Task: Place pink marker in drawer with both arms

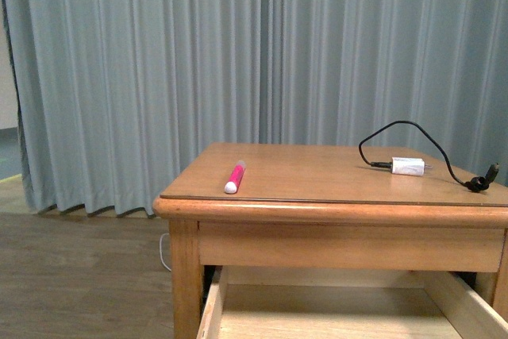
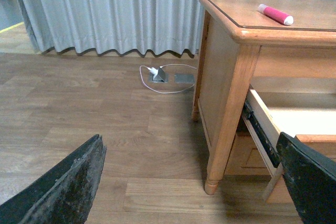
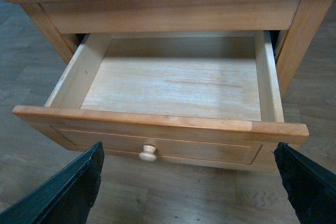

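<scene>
Neither arm shows in my front view. The pink marker (image 1: 235,178) lies flat on the desk (image 1: 317,176), left of the frame's centre and near the desk's front left corner, with its white end pointing at the front edge. At the right of the frame a white charger plug (image 1: 407,167) rests on the same top, well apart from the marker. Its black cable (image 1: 397,125) arcs up and trails off toward the right edge. Grey-blue curtains (image 1: 143,61) fill the upper frame. Along the bottom edge the drawer (image 1: 211,307) stands pulled out beneath the desk top, its inside pale.

From my left wrist camera, the left claw (image 2: 190,142) is spread wide, its black fingers (image 2: 68,187) far apart and gripping nothing. It hangs low over the wooden floor (image 2: 79,108), off to the side of the desk. The marker (image 2: 275,14) shows on the desk top near the corner, and the open drawer (image 2: 262,121) juts out from under it. A floor socket (image 2: 160,75) with a white cord sits by the curtain.

From my right wrist camera, the right claw (image 3: 189,148) is also spread wide and holds nothing. It looks down on the open drawer (image 3: 157,121). The round knob (image 3: 148,153) on the drawer front sits between the two fingers, which are clear of it.
</scene>
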Tool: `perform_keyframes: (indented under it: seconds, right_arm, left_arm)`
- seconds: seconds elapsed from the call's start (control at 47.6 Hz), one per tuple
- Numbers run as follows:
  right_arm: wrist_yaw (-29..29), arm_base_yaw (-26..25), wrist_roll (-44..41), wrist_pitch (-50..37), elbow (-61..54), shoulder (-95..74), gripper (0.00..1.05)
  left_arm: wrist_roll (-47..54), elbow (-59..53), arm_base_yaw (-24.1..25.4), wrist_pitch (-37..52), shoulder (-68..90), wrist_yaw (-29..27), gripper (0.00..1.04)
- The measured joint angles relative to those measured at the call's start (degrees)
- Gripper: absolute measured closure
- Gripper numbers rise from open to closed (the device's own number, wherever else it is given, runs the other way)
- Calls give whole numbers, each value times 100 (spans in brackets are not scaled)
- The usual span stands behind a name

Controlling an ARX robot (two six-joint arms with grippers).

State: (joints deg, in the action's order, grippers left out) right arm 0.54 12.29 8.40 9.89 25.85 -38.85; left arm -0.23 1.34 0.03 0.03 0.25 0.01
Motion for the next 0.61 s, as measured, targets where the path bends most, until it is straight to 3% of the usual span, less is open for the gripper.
perform_keyframes:
  seconds: [0.063, 0.084, 0.168, 0.231, 0.483, 0.609]
  right_arm:
    - [0, 0, 0, 0, 0, 0, 8]
    - [0, 0, 0, 0, 0, 0, 8]
    - [-2, 0, 0, 0, -2, 0, 8]
    - [-2, -2, 0, 0, -2, -4, 8]
    - [-2, 0, 0, 0, -9, -4, 8]
    - [-4, 0, 0, 0, -11, -4, 8]
  left_arm:
    - [-26, 4, -37, -13, 13, -66, 6]
    - [-195, 9, -186, -50, 74, -553, 6]
    - [-564, 68, -717, 81, 490, -1578, 6]
    - [-750, 264, -1060, 337, 1040, -1985, 6]
    - [-741, 1985, -1353, 1534, 3923, -1742, 6]
    - [-568, 3486, -1456, 1676, 5941, -1231, 6]
